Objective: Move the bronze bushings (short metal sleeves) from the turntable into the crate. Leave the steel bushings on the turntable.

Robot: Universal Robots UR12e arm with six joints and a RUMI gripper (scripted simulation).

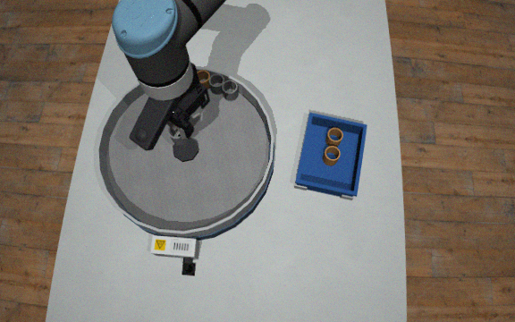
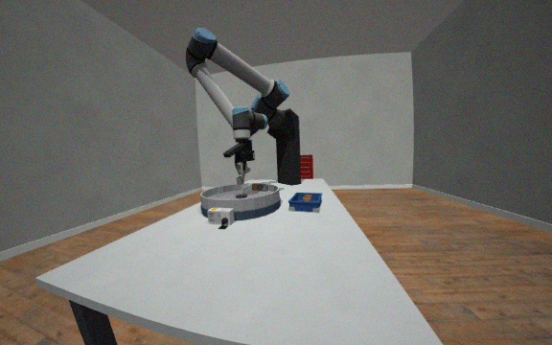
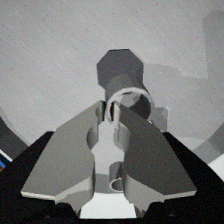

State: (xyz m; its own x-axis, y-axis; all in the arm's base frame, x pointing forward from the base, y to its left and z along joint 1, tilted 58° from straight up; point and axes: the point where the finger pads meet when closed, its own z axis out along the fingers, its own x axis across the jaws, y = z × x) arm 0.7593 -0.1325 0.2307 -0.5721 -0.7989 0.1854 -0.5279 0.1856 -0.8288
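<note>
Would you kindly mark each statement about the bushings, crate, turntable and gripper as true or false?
1. Two bronze bushings are in the crate. True.
2. No bronze bushing remains on the turntable. False: one stands near its rim.
3. The crate is red. False: it is blue.
4. The gripper pinches a steel bushing. True.
5. The crate sits inside the turntable. False: it is beside it.

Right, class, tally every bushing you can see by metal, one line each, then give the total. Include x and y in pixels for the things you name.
Bronze bushings (image 1: 330,163) (image 2: 308,197): 3
Steel bushings (image 1: 230,96) (image 2: 263,188) (image 3: 122,84): 3
Total: 6
</note>
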